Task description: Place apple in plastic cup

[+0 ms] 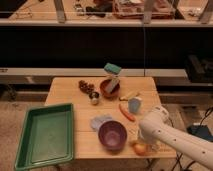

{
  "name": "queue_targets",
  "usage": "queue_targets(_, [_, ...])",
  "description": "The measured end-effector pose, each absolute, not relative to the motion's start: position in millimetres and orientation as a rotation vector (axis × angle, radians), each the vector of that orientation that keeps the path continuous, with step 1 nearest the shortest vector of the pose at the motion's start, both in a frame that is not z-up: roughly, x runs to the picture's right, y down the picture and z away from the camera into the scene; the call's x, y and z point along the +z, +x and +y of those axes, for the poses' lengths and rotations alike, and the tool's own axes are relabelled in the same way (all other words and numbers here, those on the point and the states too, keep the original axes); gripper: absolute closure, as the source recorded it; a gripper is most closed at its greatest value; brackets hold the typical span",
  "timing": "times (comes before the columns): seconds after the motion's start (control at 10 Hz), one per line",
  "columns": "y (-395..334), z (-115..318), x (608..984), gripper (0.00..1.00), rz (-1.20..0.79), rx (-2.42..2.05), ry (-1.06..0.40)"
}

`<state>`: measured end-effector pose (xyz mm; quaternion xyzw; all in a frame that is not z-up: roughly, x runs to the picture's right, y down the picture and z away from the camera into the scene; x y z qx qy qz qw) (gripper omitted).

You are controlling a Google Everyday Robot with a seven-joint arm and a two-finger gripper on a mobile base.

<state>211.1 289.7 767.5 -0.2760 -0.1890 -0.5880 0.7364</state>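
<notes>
My gripper (145, 141) is at the apple (139, 148); its state I cannot tell. The apple looks firm and slippery, so I grasp across its middle.

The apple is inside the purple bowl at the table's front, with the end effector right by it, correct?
No. The apple lies on the table just right of the purple bowl, not inside it. The end effector is right by it, at the table's front, as the camera view shows.

A wooden table (64, 91) stands on a tan floor (20, 102) before dark shelving (60, 47).
</notes>
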Motion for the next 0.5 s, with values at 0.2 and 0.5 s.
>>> queue_targets(0.2, [206.6,294.5,768.0,0.20,-0.436,-1.301,-0.615])
queue_targets(0.5, [205.9,299.2,770.6,0.39,-0.448,-1.303,-0.623])
